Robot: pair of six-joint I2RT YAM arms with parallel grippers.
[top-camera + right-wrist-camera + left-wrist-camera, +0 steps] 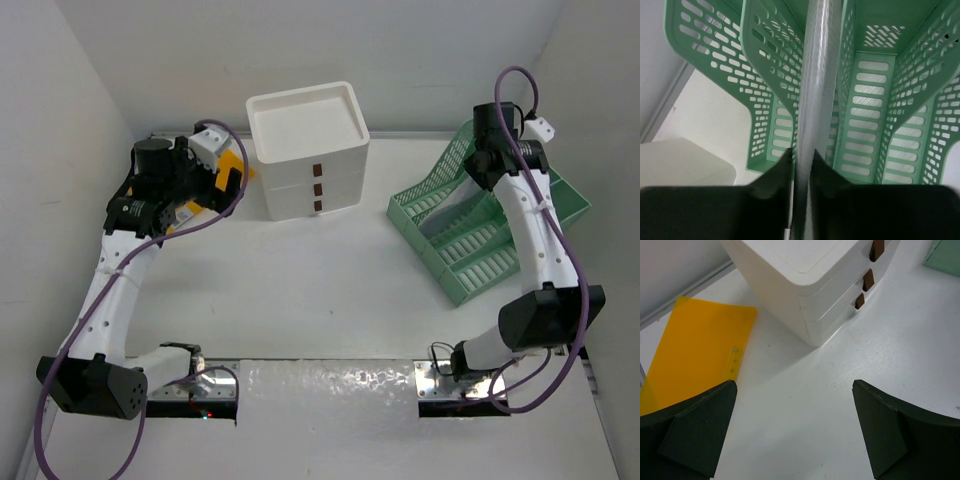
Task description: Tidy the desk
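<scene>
Desk [300, 290] lies flat beneath everything, its silver rail [330, 385] running left to right on the far side of the white drawer unit [308, 150]; I cannot tell which way the desk's long axis runs. Left of the unit, the left gripper [794, 390] hangs, fingers wide apart, by a yellow folder [695, 355]. Right of the unit, the right gripper [802, 156] pinches a clear sheet [815, 75] standing on edge in the green file rack [875, 100].

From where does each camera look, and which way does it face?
Top external: above, behind the bases, facing down on the desk; left arm and right arm show.
Left wrist: faces down at yellow folder and drawer unit; open jaws show.
Right wrist: faces into green rack; jaws pinch a clear sheet.
Shared: top and left wrist show the drawer unit.
</scene>
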